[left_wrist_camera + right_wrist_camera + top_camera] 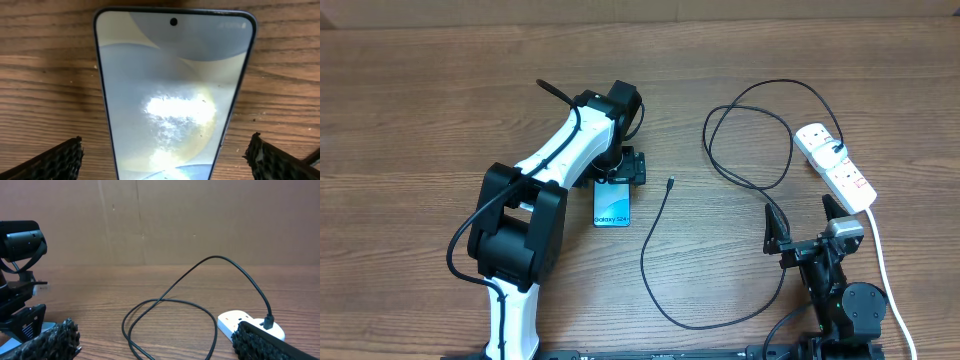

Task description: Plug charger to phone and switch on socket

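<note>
Progress: no step is finished as far as I can see; the charger cable (650, 250) is not in the phone (612, 207), and its tip (670, 183) lies loose on the table (420, 100).
Far end of cable: it runs in loops to the plug (835, 148) seated in the power strip (835, 165).
Switches: too small to read; I judge that switching on is not yet done.
Left gripper (165, 150): spread wide, one finger on each side of the phone, touching neither edge in the wrist view.
Phone relative to left gripper: flat on the table, directly beneath it and between its fingers.
Right gripper (157, 340): spread, holding nothing, near the power strip and well apart from the tip.
Tip relative to phone: near, on its right, between my two arms.
Left to do: take the tip, seat it in the phone, press the switch.
</note>
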